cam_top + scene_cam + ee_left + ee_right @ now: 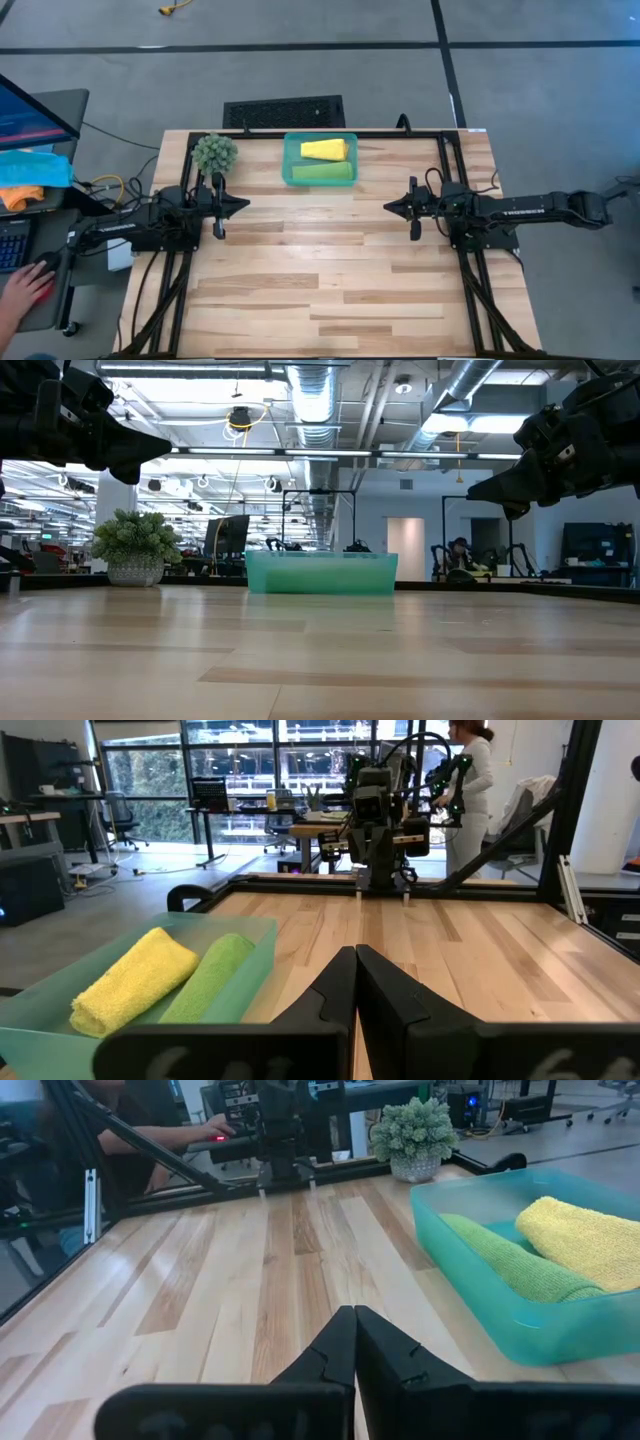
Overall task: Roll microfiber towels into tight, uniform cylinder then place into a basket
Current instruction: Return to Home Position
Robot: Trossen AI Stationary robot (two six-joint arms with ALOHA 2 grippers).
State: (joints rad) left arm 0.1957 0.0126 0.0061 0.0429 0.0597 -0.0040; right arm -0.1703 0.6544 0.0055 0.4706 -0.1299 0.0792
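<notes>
Towels sit rolled and side by side inside the basket (288,160), which stands at twelve o'clock on the wooden table (330,290), close to its far edge. The yellow towel (327,150) lies on the far side, rolled a little cone-like with one end thicker than the other. The green towel (322,172) lies just nearer, a narrow gap between them, an evener cylinder that spans most of the bin. Both rest flat on the basket's floor, below the rim. A spiky green plant ball (215,152) in a small pot stands at about ten o'clock, apart from the basket. The left gripper (244,204) hangs above the boards at nine o'clock with its tip pointing toward the table's middle, and its wrist view shows the two dark fingers (335,982) pressed together on nothing. The right gripper (387,207) mirrors it at three o'clock, pointing back at the other, its fingers (335,1342) likewise closed and empty. Neither touches the table or the basket. Off the table's left side a blue cloth (35,168) lies heaped on an orange cloth (20,197), and a person's hand (28,288) rests at the lower left corner.
</notes>
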